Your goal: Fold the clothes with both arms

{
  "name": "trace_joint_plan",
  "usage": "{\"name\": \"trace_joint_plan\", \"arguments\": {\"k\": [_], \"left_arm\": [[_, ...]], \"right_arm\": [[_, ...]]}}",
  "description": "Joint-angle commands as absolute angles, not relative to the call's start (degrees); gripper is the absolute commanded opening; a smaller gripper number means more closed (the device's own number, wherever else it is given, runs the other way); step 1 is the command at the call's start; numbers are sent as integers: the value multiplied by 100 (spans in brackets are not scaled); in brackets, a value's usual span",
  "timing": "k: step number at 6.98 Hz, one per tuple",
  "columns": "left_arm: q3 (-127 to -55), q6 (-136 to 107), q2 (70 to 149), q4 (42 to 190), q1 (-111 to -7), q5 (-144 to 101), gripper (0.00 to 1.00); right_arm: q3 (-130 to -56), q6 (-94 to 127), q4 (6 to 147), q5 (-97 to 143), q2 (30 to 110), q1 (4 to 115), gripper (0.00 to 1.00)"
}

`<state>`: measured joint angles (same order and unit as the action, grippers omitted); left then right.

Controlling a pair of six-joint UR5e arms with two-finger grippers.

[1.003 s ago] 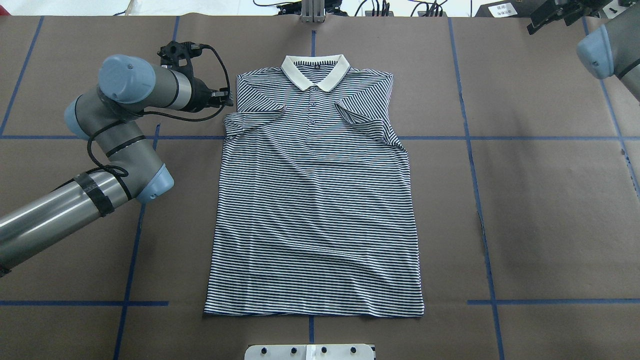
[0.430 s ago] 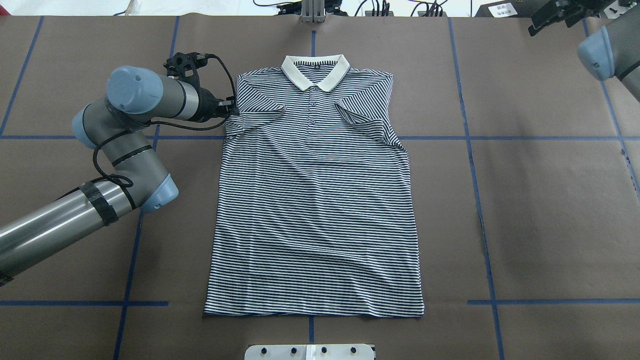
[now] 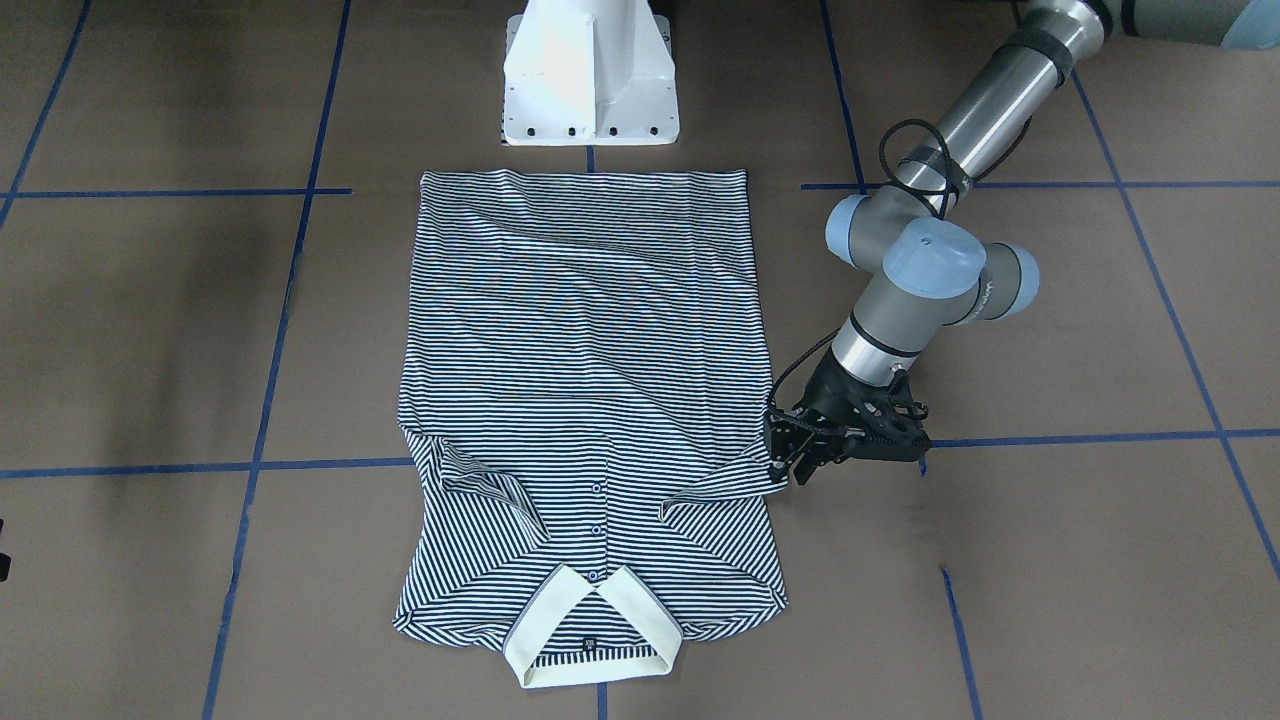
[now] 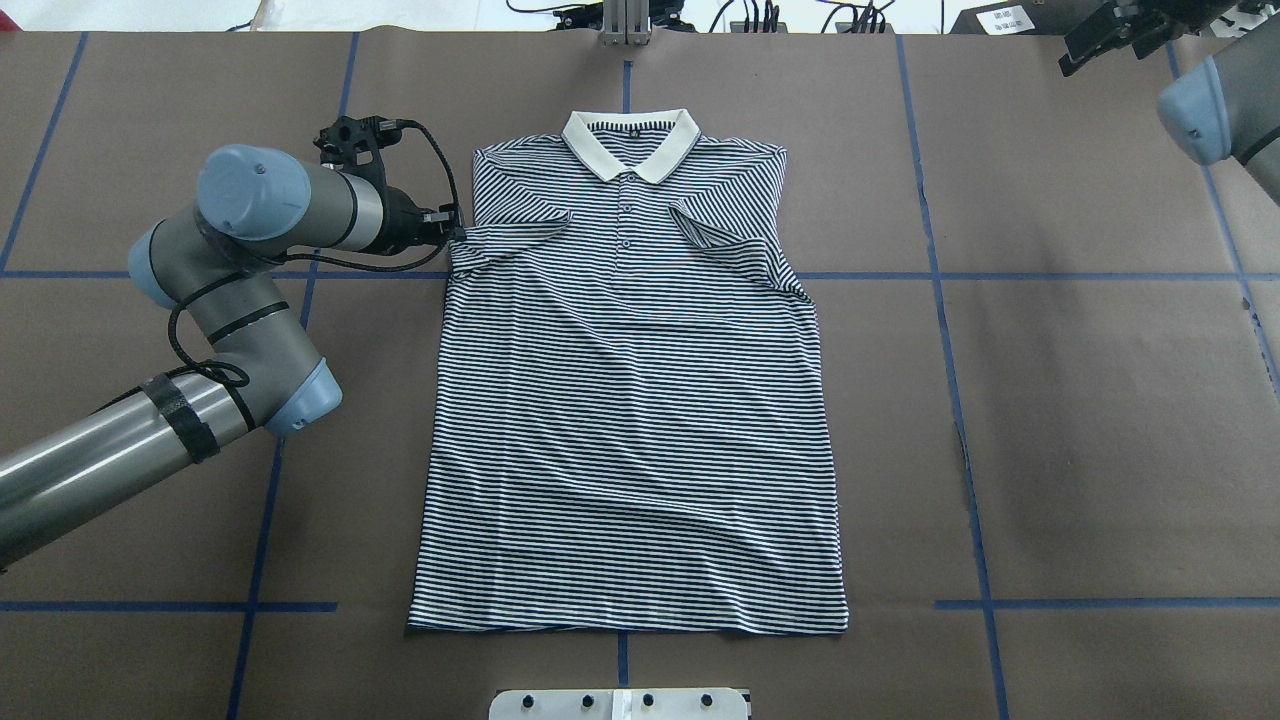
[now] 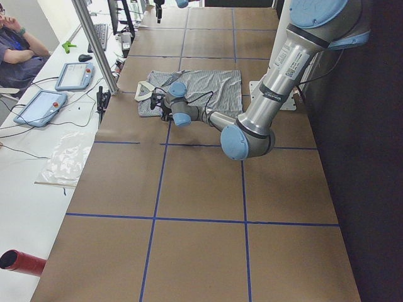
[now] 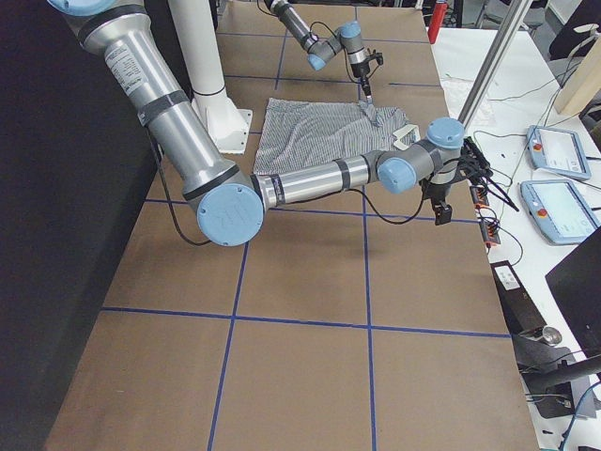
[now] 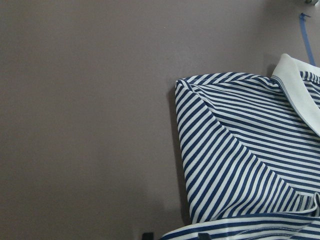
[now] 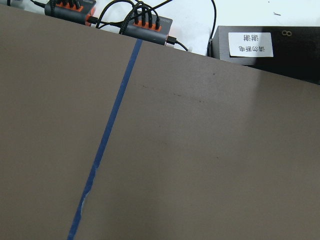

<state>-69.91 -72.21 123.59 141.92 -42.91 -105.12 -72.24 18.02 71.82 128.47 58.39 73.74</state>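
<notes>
- Polo shirt (image 4: 630, 400) lies flat and face up in the middle of the worktop (image 4: 1050, 400), with its cream collar (image 4: 630, 150) at the far edge from the robot and its hem nearest the base
- Both short sleeves are turned in over the chest; the left sleeve (image 4: 510, 235) forms a doubled edge on the shirt's left side
- Left pincer (image 3: 790, 462) sits low at that doubled edge. In the wrist view its two fingertips (image 7: 146, 235) stand spread, with the striped fold apparently between them, nothing pinched yet
- Right pincer (image 4: 1085, 45) hangs at the far right corner, well apart from the shirt; it is spread wide open
- Risk: closing here may catch only the upper layer, so the tucked sleeve would pull open when lifted
- Risk: fingertips this low could nip the brown cover sheet along with the cloth
- Risk: with only one side held, a lift would likely drag the shirt askew and wrinkle it
</notes>
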Motion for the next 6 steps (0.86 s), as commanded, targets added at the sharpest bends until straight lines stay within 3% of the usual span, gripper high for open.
{"name": "trace_joint_plan", "arguments": {"k": [1, 4, 6], "left_arm": [[-6996, -7251, 12366, 14186, -4272, -10512, 41], [-6996, -7260, 12384, 14186, -4245, -10512, 36], [-6996, -7382, 12384, 14186, -4193, -10512, 24]], "right_arm": [[-7225, 1802, 7181, 12841, 5845, 7374, 100], [-7225, 1802, 7181, 12806, 5871, 7374, 100], [-7225, 1802, 7181, 12806, 5871, 7374, 100]]}}
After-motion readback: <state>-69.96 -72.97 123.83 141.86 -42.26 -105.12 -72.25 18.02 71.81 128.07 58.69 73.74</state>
